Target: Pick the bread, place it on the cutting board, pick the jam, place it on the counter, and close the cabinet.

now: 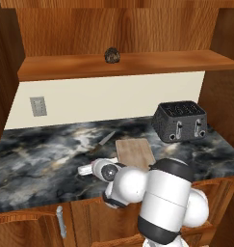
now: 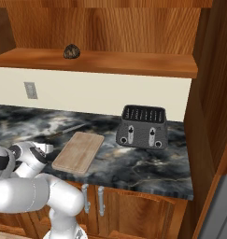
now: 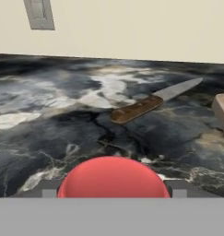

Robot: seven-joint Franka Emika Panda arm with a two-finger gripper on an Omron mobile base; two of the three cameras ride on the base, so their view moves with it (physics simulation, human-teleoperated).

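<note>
Holding what reads as the small pink-red jam jar (image 3: 113,177) between its tips, the end effector (image 3: 113,192) hangs low over the dark grey-black marble bench (image 1: 36,159); the hand view shows a rounded red body sitting between the two tips, though contact on the sides is hidden. Jar judged light, rigid and smooth-sided, so likely slippery; a grip across the middle of the body, below the top, seems the sound place. The small dark speckled bread lump (image 1: 111,55) sits on the inner shelf of the reddish-brown wooden wall cabinet (image 1: 137,29), not on the light tan wooden cutting board (image 1: 135,152), so that step looks undone. Arm is folded low and forward, wrist roughly level, hand just left of the board in the left base view. Ahead of the hand lie a wood-handled kitchen knife (image 3: 152,102) and bare marble; a black four-slot toaster (image 2: 143,127) stands right of the board. Setting the jar down short of the knife looks safest.
</note>
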